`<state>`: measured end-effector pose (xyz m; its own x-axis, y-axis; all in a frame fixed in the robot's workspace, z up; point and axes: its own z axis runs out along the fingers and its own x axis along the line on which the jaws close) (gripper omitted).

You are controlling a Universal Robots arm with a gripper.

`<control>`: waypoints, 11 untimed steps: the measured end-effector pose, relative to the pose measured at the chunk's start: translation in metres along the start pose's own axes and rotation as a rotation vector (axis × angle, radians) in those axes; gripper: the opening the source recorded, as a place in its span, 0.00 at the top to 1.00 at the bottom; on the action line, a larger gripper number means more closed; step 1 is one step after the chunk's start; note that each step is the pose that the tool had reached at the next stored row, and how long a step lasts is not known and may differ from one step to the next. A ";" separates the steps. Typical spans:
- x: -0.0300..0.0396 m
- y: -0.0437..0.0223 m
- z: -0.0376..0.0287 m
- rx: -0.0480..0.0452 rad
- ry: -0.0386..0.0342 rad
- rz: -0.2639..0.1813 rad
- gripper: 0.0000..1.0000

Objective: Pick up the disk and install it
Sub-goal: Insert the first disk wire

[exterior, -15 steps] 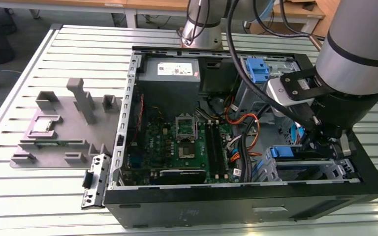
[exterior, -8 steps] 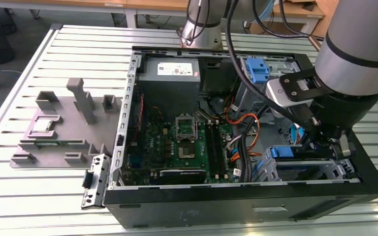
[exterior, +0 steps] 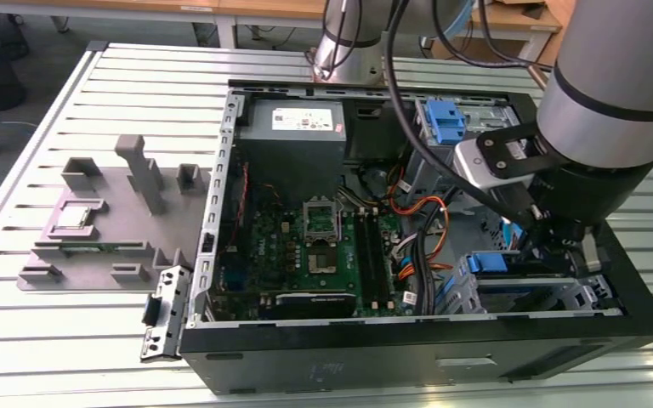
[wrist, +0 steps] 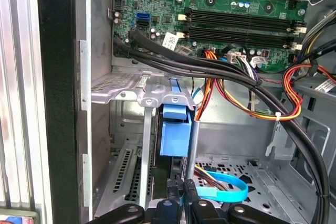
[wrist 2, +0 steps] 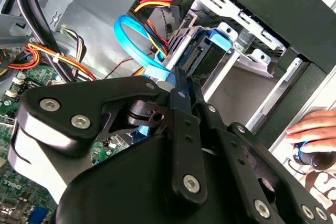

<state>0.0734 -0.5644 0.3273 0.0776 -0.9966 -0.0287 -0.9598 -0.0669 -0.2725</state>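
Observation:
The disk lies in the metal drive bay at the front corner of the open computer case, on the exterior view's right. Its bright blue carrier sits between the bay's rails, and its connector end faces outward. My gripper hangs just above the bay. In both wrist views its black fingers stand close together, almost shut, with their tips at the disk's end. Something thin is between them.
A light blue flat cable and orange and yellow wire bundles run close past the bay. The green motherboard fills the case floor. A grey fixture stands on the slatted table. A person's hand rests outside the case.

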 end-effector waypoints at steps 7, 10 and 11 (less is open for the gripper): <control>0.0001 0.0014 0.0022 0.0021 0.0003 -0.001 0.84; 0.0001 0.0019 0.0034 0.0022 0.0004 -0.001 0.84; 0.0001 0.0020 0.0037 0.0022 0.0005 -0.001 0.84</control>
<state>0.0724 -0.5644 0.3233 0.0782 -0.9965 -0.0280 -0.9592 -0.0676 -0.2746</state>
